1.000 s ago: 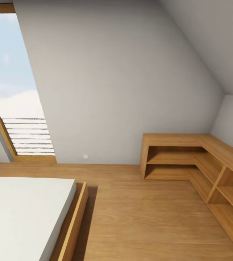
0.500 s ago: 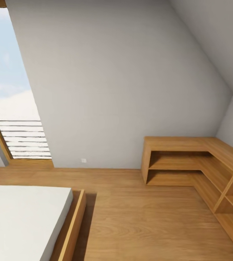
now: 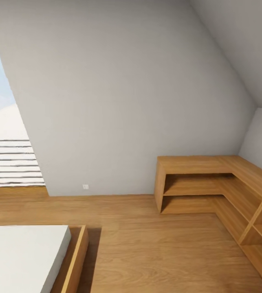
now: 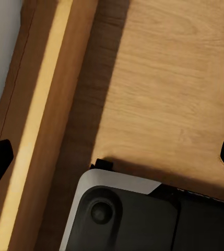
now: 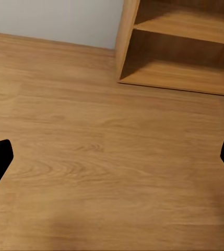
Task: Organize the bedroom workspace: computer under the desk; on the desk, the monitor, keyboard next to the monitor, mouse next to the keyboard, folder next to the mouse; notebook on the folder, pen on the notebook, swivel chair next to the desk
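Robot in transit, bedroom | desk, computer, folder and the rest not in sight | left gripper (image 4: 112,157) spread open, empty, above robot base (image 4: 143,219) beside bed (image 3: 25,256) | right gripper (image 5: 112,157) spread open, empty, over floor (image 3: 147,244) | risk: turning close could clip bed frame or corner shelves (image 3: 212,183)

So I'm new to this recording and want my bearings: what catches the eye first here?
A low wooden corner shelf wraps the right side of the room under a sloping grey wall. A white bed in a wooden frame sits at lower left, with a tall window showing sky behind it. Bare wood floor lies between.
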{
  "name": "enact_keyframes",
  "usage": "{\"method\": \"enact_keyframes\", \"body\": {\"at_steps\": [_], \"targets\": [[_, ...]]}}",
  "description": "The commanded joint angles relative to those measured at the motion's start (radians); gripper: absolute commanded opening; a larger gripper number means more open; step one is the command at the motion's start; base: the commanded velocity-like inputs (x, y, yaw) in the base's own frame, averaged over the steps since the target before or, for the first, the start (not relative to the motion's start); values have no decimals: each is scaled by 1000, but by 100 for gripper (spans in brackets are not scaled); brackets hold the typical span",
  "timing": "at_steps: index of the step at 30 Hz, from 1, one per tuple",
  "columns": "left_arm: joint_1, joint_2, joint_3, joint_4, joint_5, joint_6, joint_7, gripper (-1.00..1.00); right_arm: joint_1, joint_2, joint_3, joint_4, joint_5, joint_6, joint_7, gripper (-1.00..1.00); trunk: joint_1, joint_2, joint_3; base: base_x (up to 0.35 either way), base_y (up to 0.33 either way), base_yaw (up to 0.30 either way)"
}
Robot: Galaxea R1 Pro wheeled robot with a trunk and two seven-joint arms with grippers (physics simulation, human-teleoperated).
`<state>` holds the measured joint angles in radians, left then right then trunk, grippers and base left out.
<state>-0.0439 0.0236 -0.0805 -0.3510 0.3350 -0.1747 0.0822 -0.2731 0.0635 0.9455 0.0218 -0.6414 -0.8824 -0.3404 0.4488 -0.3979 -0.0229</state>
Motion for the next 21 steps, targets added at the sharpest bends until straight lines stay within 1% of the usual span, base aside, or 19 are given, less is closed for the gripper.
{"method": "enact_keyframes", "body": {"at_steps": [1,5,9,21], "targets": [[-1,1,-8,0,6,-3,7,100,-1,1,8,2,0,-1,-5,100,1,-2,-2,329,0,-233],[-1,1,-8,0,6,-3,7,100,-1,0,7,2,0,-1,23,100,1,-2,-2,329,0,-241],[-1,1,-8,0,6,-3,7,100,-1,-1,7,2,0,-1,36,100,1,-2,-2,329,0,-245],[-1,1,-8,0,6,-3,7,100,-1,-1,7,2,0,-1,42,100,1,-2,-2,329,0,-258]]}}
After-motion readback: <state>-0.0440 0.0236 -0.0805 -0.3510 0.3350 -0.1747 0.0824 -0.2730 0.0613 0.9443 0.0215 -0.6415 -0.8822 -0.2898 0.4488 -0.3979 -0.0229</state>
